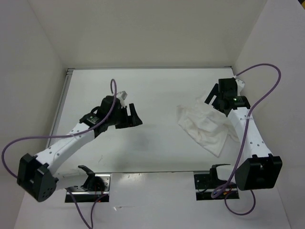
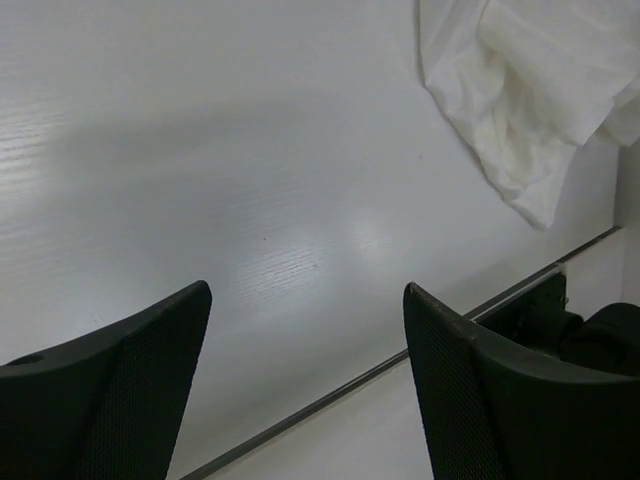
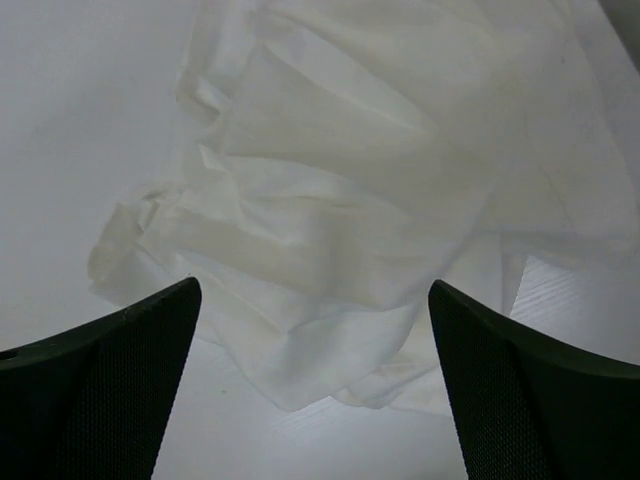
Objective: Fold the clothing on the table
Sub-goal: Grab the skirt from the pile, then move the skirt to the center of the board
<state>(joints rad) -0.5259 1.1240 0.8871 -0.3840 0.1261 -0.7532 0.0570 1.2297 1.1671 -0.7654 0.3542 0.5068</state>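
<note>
The clothing (image 1: 205, 125) is a thin white garment lying crumpled on the right half of the white table (image 1: 143, 148). My right gripper (image 1: 214, 98) hovers over the garment's far right corner, open. In the right wrist view the creased fabric (image 3: 340, 180) spreads just beyond the gripper (image 3: 315, 284), with nothing between the fingers. My left gripper (image 1: 135, 116) hangs open over bare table left of centre, pointing toward the garment and well apart from it. The left wrist view shows the gripper (image 2: 307, 288) empty, with the clothing (image 2: 530, 100) at the top right.
White walls close in the table on the left, far and right sides. A grey metal rim (image 1: 63, 102) runs along the table's edges, and it shows as a near strip (image 2: 400, 358) in the left wrist view. The right arm's forearm (image 1: 248, 133) crosses the garment's right edge. Purple cables loop off both arms.
</note>
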